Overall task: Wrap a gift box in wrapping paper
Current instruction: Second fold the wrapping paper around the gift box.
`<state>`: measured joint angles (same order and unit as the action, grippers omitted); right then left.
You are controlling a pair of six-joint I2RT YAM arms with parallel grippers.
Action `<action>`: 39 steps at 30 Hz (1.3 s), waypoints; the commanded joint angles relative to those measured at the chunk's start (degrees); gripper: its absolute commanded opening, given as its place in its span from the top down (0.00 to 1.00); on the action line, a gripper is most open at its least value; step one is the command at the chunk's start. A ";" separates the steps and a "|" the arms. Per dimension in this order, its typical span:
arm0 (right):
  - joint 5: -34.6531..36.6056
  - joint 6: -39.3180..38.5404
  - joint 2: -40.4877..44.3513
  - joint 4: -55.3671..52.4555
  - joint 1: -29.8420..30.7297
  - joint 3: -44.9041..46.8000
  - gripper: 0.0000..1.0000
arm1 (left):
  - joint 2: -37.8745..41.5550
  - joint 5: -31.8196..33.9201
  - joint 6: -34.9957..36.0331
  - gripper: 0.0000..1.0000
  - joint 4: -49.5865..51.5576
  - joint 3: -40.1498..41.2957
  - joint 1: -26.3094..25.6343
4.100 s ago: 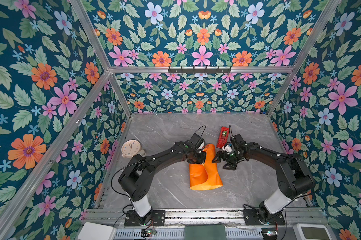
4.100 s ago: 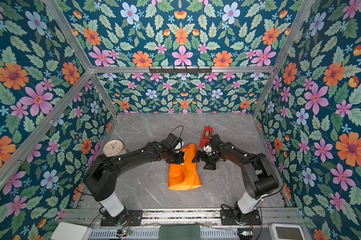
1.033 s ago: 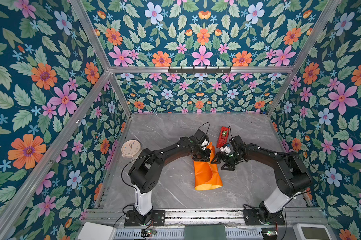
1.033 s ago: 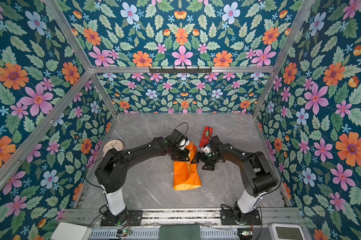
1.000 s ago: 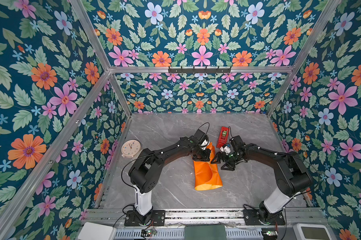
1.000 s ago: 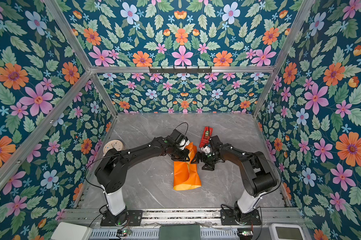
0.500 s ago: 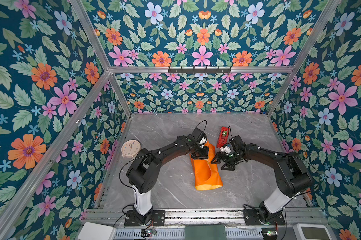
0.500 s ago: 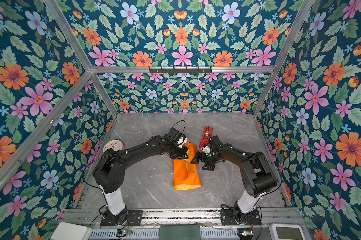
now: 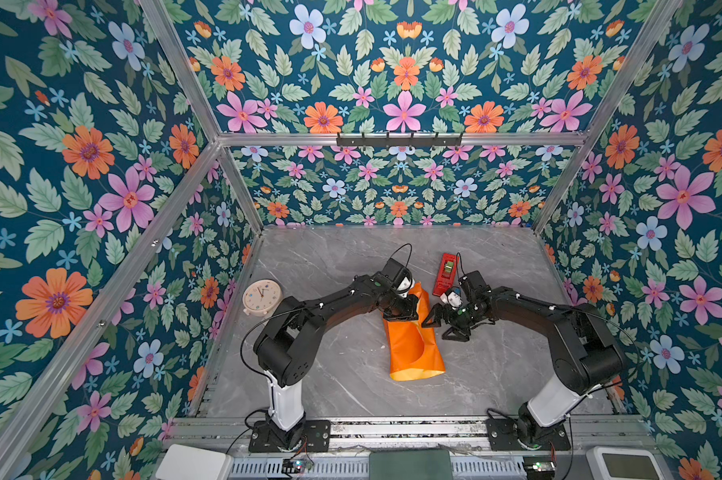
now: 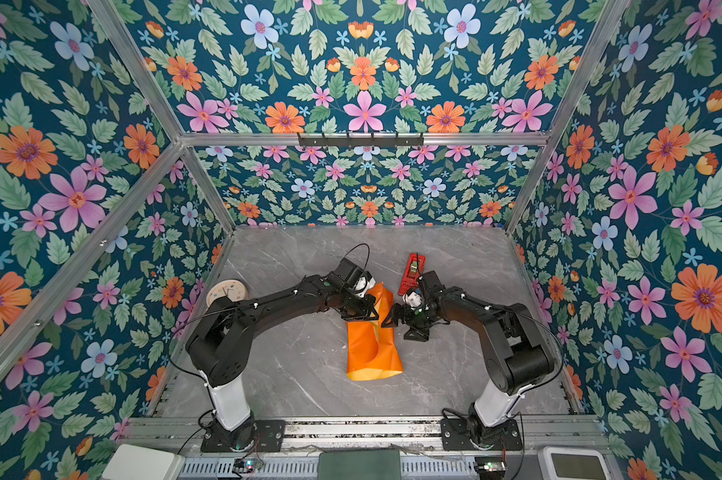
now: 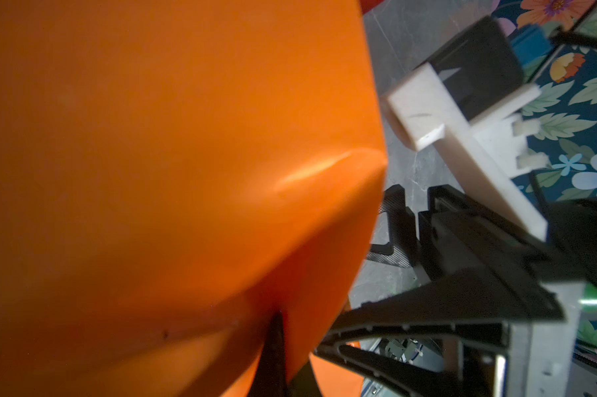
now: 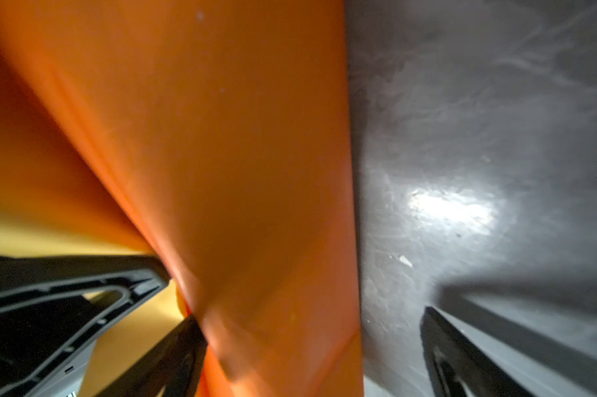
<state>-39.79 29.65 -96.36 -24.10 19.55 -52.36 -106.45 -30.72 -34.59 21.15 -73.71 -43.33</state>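
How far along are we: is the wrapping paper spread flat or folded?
Folded: the wrapping paper is a narrow doubled-over bundle, far end pinched in the shut left gripper.

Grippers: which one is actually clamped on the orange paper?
The left gripper: its jaws are shut on the wrapping paper's far end. The right gripper's jaws stand wide open.

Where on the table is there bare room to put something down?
Bare table lies along the back wall, behind the tape dispenser, and in front, on either side of the wrapping paper. Crowded: the middle, where left gripper and right gripper meet the paper.
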 commanded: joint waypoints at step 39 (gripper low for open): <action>11.22 0.85 9.13 -10.99 0.03 -3.32 0.05 | -0.86 4.35 0.75 0.50 -3.96 7.74 -0.22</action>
<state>-29.41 31.11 -88.01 -33.32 19.66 -55.27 -105.80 -35.27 -35.33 6.98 -67.16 -43.55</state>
